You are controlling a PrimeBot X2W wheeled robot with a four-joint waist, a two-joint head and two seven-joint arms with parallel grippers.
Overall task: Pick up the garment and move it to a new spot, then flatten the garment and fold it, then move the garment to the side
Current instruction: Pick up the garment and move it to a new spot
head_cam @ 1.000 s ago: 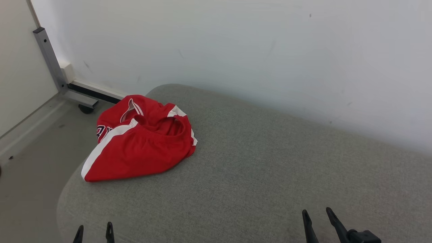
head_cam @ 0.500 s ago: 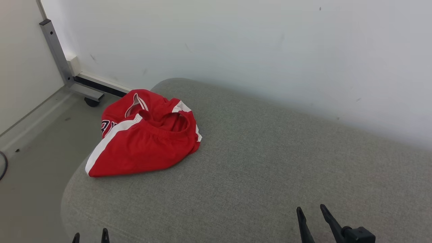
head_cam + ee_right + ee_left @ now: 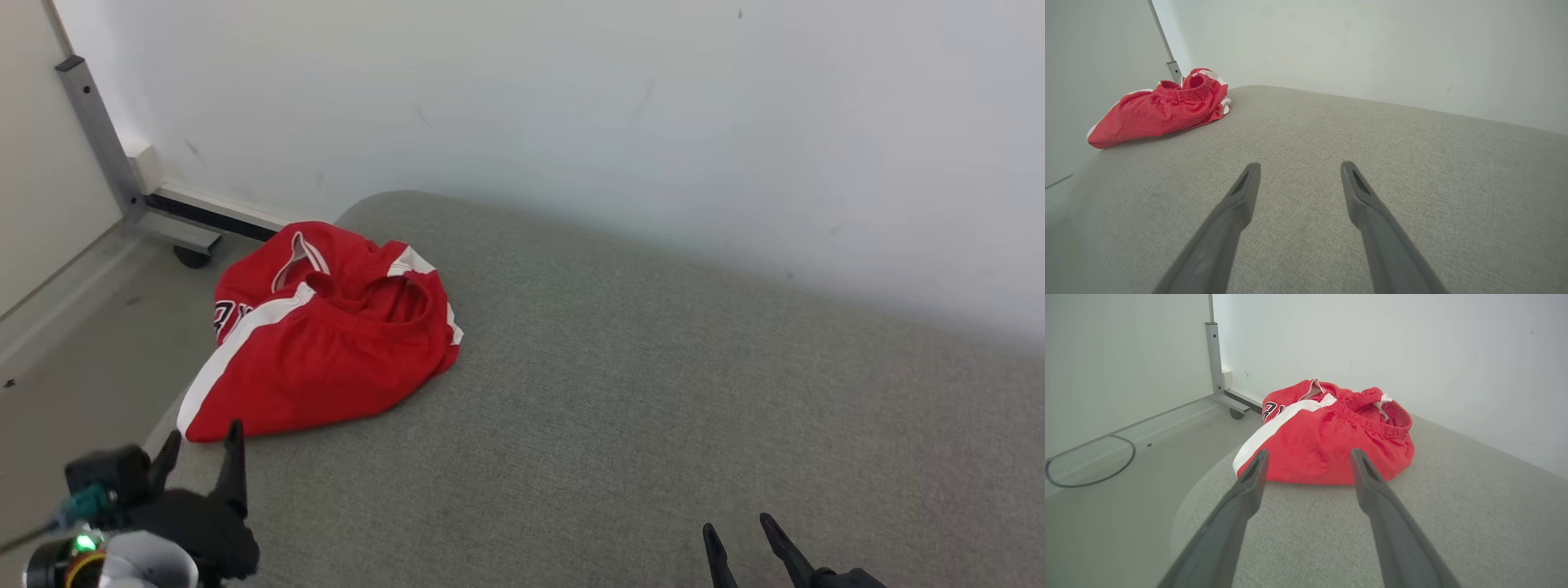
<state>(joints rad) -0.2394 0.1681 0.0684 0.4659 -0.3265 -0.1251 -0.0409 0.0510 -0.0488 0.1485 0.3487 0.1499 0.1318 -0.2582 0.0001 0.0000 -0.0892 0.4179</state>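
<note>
Head view, red garment (image 3: 326, 359) crumpled on grey cushion (image 3: 620, 408) just ahead of left gripper (image 3: 202, 441), jaws apart and empty, right gripper (image 3: 736, 535) well away, likewise apart, left wrist view, garment just beyond fingertips (image 3: 1255, 469), right wrist view, garment far ahead-left.

Grey woven-fabric cushion (image 3: 620, 408) with a rounded corner, spans near to far right. Plain white wall (image 3: 571, 106) behind it, few faint scuffs. Far left: grey metal frame post (image 3: 94, 131), small black caster wheel (image 3: 192, 257) under its base rail. Grey smooth floor (image 3: 73, 359) left, thin dark cable loop (image 3: 1090, 461) lying on it.
</note>
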